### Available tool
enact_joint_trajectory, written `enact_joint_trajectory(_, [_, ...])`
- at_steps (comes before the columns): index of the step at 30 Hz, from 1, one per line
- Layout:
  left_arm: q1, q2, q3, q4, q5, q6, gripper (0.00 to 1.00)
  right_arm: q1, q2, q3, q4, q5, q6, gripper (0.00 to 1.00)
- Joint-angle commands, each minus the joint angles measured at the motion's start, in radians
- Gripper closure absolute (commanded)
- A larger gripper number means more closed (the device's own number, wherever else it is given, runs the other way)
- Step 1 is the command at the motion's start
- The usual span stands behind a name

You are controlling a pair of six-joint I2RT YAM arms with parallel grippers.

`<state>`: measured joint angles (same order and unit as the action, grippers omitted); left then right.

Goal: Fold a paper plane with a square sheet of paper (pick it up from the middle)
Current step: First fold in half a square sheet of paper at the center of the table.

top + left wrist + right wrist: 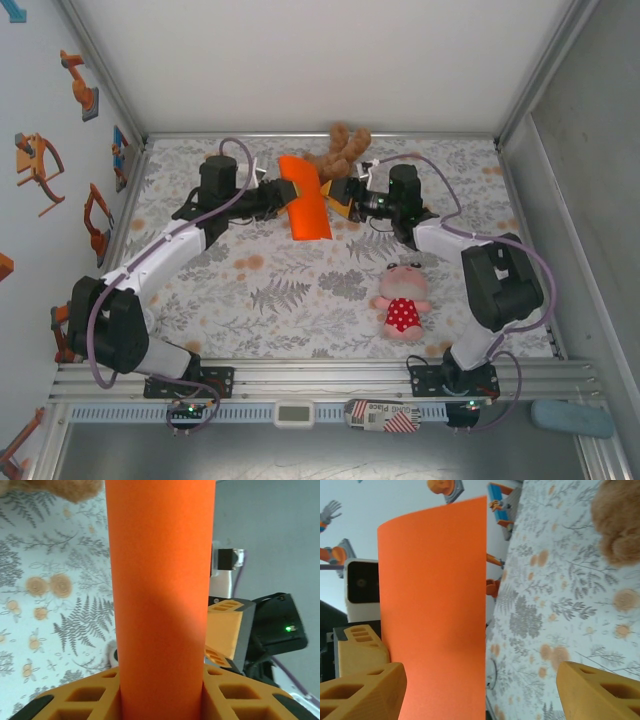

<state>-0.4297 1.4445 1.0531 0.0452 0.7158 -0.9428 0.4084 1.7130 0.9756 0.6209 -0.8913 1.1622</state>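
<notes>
left gripper (283,191), jaws tight on the orange sheet of paper (308,207); right gripper (480,692), jaws wide apart beside it

Sheet (160,600) & bear (55,487) cut off at left-wrist view's edges.

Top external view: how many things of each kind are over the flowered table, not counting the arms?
Orange paper sheet: 1
Plush toys: 2 (brown bear, pink doll)
Total: 3
</notes>
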Motion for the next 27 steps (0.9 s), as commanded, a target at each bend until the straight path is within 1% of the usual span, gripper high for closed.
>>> enact_joint_trajectory(1, [0.009, 0.021, 0.014, 0.100, 0.080, -0.077, 0.63, 0.013, 0.021, 0.042, 0.117, -0.068, 0.074, 0.23])
enact_joint_trajectory(3, [0.013, 0.031, 0.011, 0.115, 0.089, -0.089, 0.63, 0.017, 0.024, 0.049, 0.117, -0.078, 0.077, 0.25])
enact_joint_trajectory(6, [0.017, 0.041, 0.011, 0.100, 0.090, -0.080, 0.63, 0.019, 0.012, 0.052, 0.120, -0.090, 0.080, 0.30])
enact_joint_trajectory(10, [0.029, 0.053, 0.006, 0.077, 0.095, -0.068, 0.64, 0.017, -0.015, 0.048, 0.119, -0.101, 0.076, 0.41])
enact_joint_trajectory(14, [0.038, 0.059, 0.004, 0.047, 0.099, -0.046, 0.64, 0.016, -0.023, 0.043, 0.114, -0.101, 0.075, 0.54])
enact_joint_trajectory(20, [0.047, 0.057, -0.007, -0.014, 0.102, -0.004, 0.65, 0.007, -0.029, 0.039, 0.094, -0.085, 0.066, 0.64])
enact_joint_trajectory(24, [0.048, 0.063, -0.017, -0.011, 0.108, 0.000, 0.65, 0.009, -0.037, 0.050, 0.018, -0.078, 0.022, 0.78])
enact_joint_trajectory(27, [0.048, 0.068, -0.023, -0.009, 0.110, 0.000, 0.65, 0.008, -0.062, 0.067, -0.136, -0.049, -0.070, 0.89])
